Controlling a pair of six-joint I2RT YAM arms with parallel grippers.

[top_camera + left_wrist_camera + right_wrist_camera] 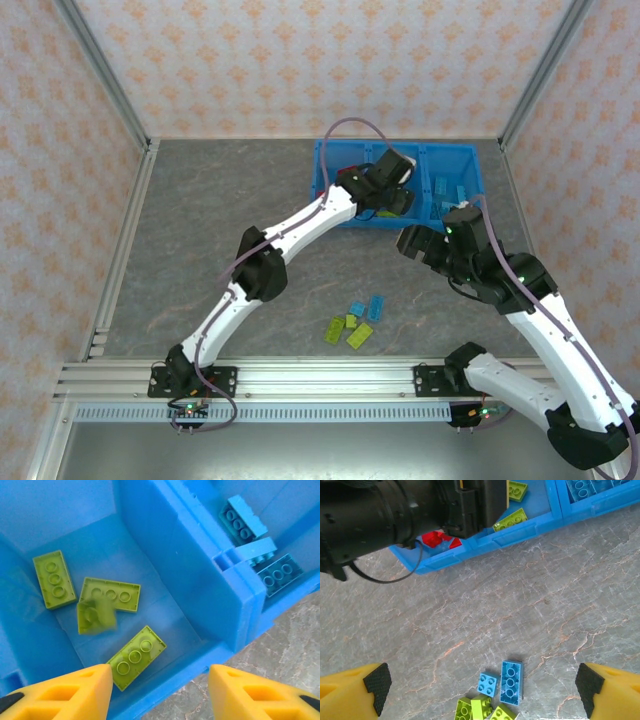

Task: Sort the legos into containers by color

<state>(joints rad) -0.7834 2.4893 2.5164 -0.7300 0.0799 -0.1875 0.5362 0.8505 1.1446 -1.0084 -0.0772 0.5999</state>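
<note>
You get grey tabletop (230, 210), stone-look, pale and rust-coloured veins across it. Same tabletop in right wrist view (520, 605) and at lower right of left wrist view (290, 645). 3 walls (300, 60) around it: peach paper, repeating floral motif. 2 aluminium posts at back corners, left post (105, 70) and right post (545, 70). Side rail (125, 250) along tabletop's left edge. Near rail (330, 378) across front, slotted strip (330, 411) just below it, plain metal panel (300, 450) under that.
</note>
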